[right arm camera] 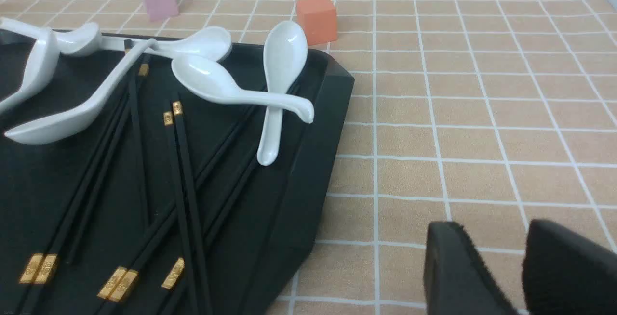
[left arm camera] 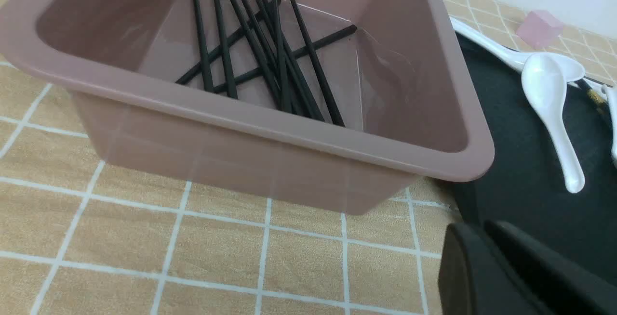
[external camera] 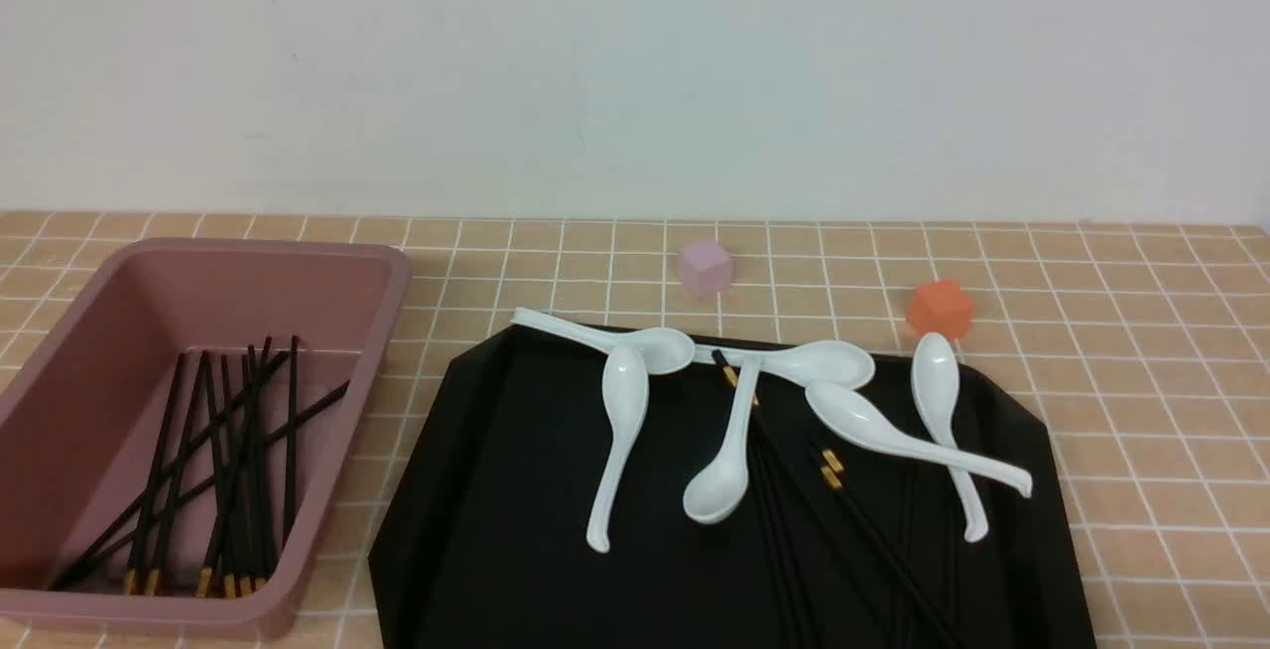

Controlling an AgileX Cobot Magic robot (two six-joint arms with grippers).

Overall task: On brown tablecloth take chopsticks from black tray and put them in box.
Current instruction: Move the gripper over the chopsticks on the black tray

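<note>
Chopsticks: several lie on the black tray, partly under white spoons; the rest sit in the box just left of the tray. Left end effector is pressed together by the tray's left edge. Right end effector is apart, empty, off the tray's right side.

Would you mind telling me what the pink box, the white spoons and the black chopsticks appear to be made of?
Box: likely plastic, semi-gloss; soft highlights, moulded rolled rim.
White spoons: glossy ceramic or melamine; sharp reflections, cannot tell which.
Chopsticks: matte black, perhaps lacquered wood or plastic, with shiny gold bands.
</note>
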